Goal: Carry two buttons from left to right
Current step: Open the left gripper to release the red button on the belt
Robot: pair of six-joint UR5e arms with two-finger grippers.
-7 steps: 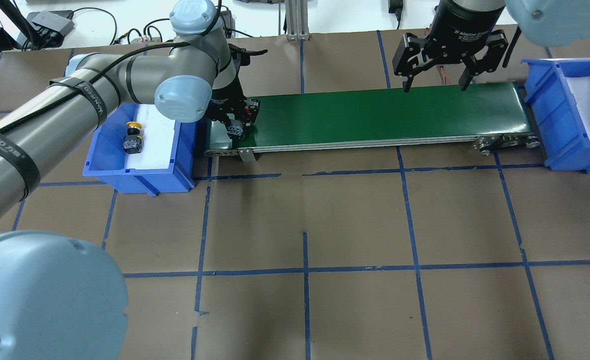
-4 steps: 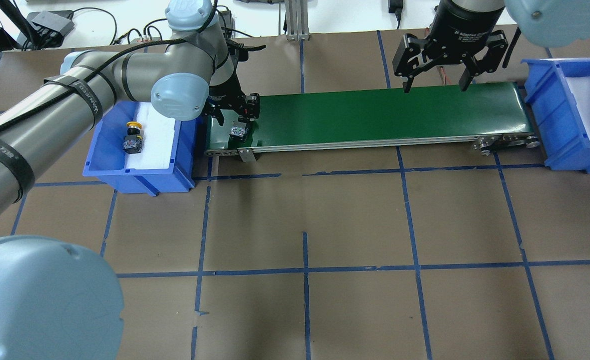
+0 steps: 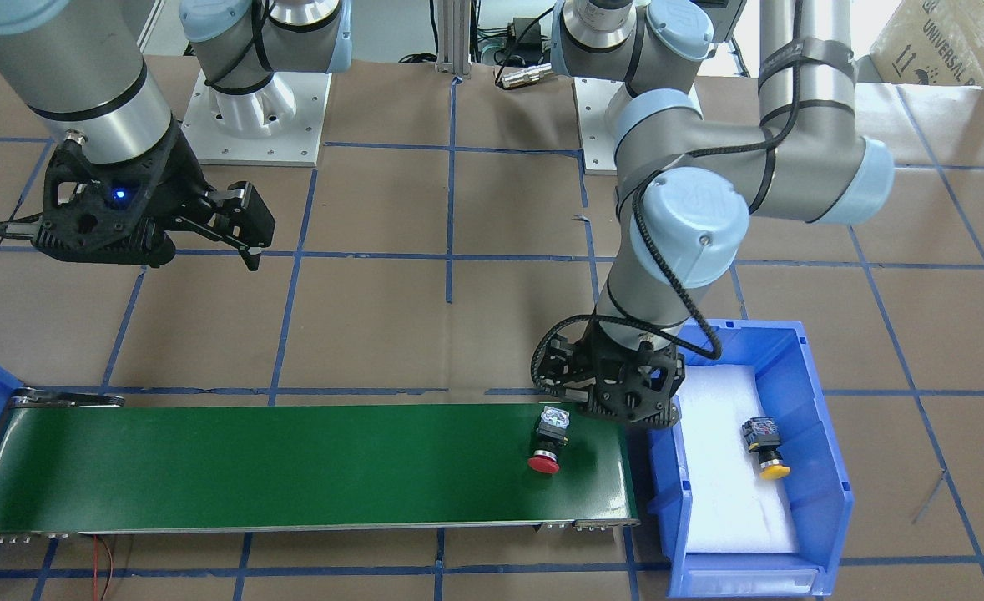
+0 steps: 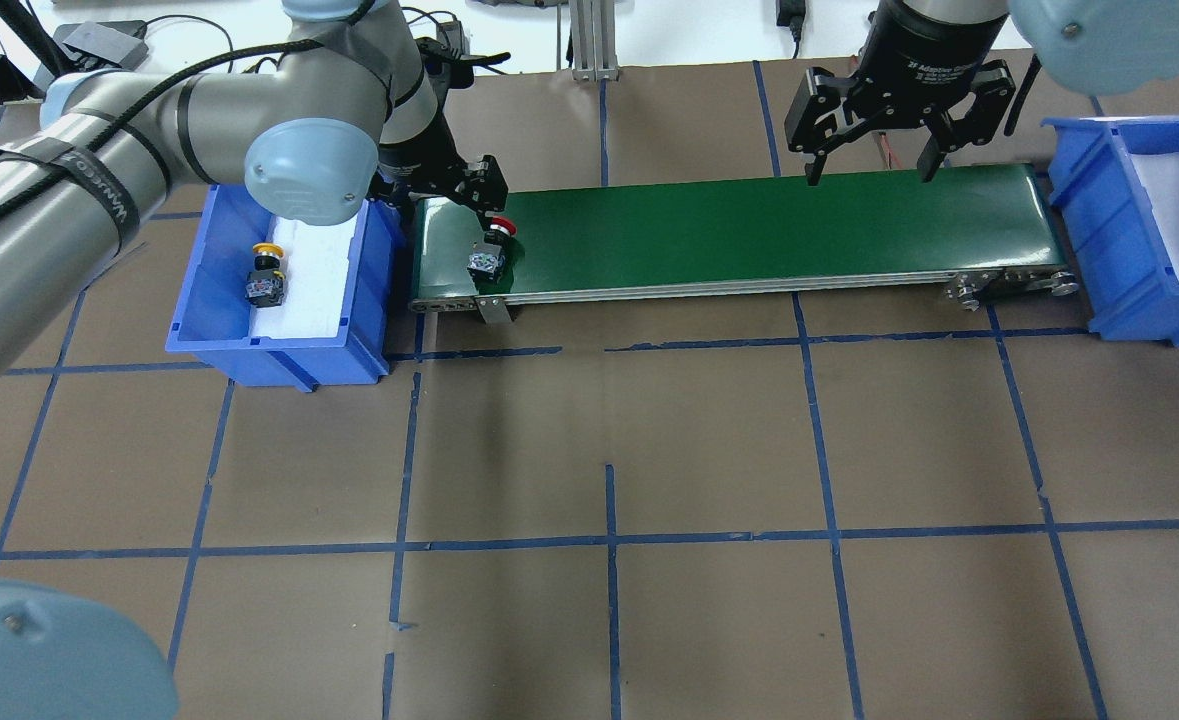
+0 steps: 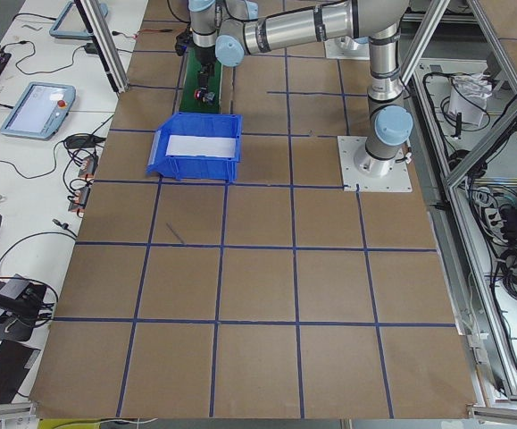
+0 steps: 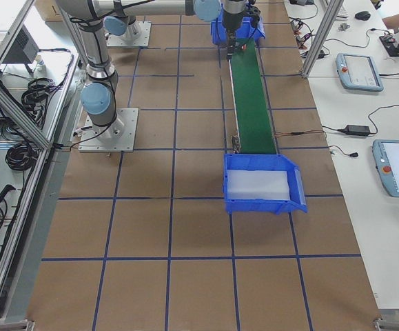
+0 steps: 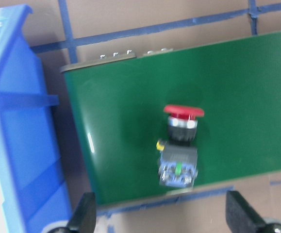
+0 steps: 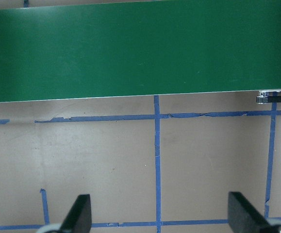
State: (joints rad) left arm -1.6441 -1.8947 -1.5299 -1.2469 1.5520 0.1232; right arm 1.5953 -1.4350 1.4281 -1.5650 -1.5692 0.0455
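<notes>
At the left end of the green belt (image 4: 749, 225) the red button (image 4: 489, 250) is lying on its side, free of any grip, while the yellow button (image 4: 267, 275) is sitting on foam (image 4: 314, 270) in the blue bin (image 4: 199, 290) alongside. Fetching the yellow one is looking like the next job — the left tool (image 7: 162, 216) should be dropping squarely over its block body and lifting clear of the bin wall. Both tools are gaping wide, holding nothing — the right tool (image 4: 869, 177) is hovering over the floor beside the belt.

Arm tubes (image 4: 179, 110): silver-grey cylinders.
Joint caps (image 4: 304, 178): pale blue, round, with a small screw.
Cable (image 3: 665, 265): black, ribbed, held by black straps (image 4: 109, 195) with white lettering.
Right gripper (image 4: 869, 178): black, with white print on the collar.
Base plates (image 3: 308, 117): white, square, bolted.
</notes>
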